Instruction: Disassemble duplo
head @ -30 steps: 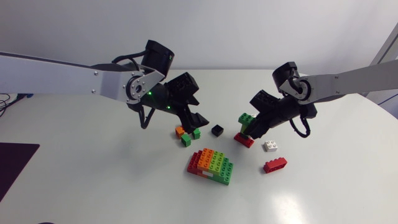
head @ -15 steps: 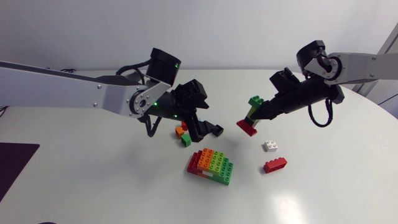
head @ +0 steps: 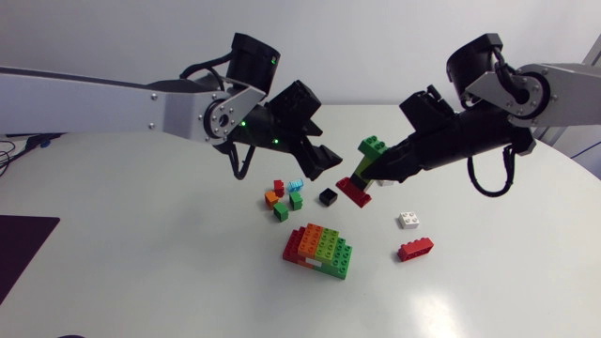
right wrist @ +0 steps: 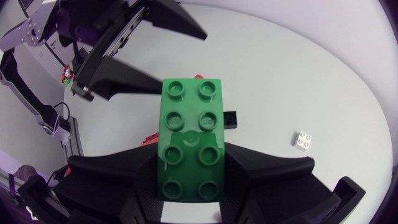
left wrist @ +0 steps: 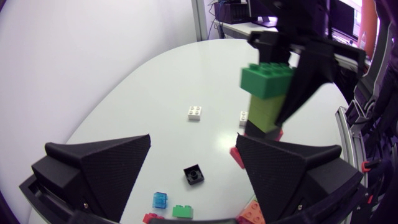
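Head view, centre of frame, above the table (head: pixel 141 282), a smooth pale matte top.

Materials: all bricks are glossy moulded plastic with round studs. Grippers are matte black, with broad wedge fingers.

Right gripper (head: pixel 374 170): clamped on the brick stack (head: pixel 361 167) from two sides, held clear of the table. In the right wrist view the wedges flank the stack's long sides, and its dark green top brick (right wrist: pixel 189 146) shows two rows of four studs. The stack is dark green on top, lime below, with a red base.
Stack axis: tilted, with the red base toward lower left and the green top toward upper right in the head view.

Left gripper (head: pixel 317 160): just left of the stack, jaws spread wide, nothing between them. In the left wrist view the stack stands ahead of the fingers, nearer one of them; I cannot tell whether they touch.

On the table:
- stepped wall (head: pixel 319 251) of red, orange, green and lime bricks, lower centre, lying flat
- black brick (head: pixel 327 196), just left of the held stack
- white brick (head: pixel 408 220) and red brick (head: pixel 415 249), right of the wall
- small loose bricks (head: pixel 283 198), orange, green, red and clear blue, left of the black one
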You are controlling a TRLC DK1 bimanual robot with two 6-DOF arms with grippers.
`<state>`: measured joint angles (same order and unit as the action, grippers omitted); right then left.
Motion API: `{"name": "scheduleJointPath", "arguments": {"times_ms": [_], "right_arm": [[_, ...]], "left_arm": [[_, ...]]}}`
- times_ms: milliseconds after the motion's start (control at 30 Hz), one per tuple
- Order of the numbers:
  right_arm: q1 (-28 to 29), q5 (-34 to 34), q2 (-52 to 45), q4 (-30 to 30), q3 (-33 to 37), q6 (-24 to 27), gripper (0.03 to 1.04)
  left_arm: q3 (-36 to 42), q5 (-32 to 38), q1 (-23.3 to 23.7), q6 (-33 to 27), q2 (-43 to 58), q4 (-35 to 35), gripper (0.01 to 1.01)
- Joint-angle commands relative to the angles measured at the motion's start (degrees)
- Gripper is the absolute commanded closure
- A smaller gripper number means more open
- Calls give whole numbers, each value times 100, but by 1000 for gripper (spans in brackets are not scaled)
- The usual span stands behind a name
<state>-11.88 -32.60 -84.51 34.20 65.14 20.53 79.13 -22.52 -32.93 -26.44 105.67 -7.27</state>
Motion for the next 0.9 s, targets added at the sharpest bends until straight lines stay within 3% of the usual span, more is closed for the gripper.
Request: {"name": "scheduleJointPath", "arguments": {"times_ms": [0,567,867], "right_arm": [[-104,96,49,-132,-362,38,818],[-60,175,75,-361,-345,-14,816],[-7,421,5,-774,-415,-41,815]], "left_arm": [[261,-15,76,227,464,-135,69],[331,-94,-126,341,859,-222,69],[436,-393,-179,464,1175,-240,69]]}}
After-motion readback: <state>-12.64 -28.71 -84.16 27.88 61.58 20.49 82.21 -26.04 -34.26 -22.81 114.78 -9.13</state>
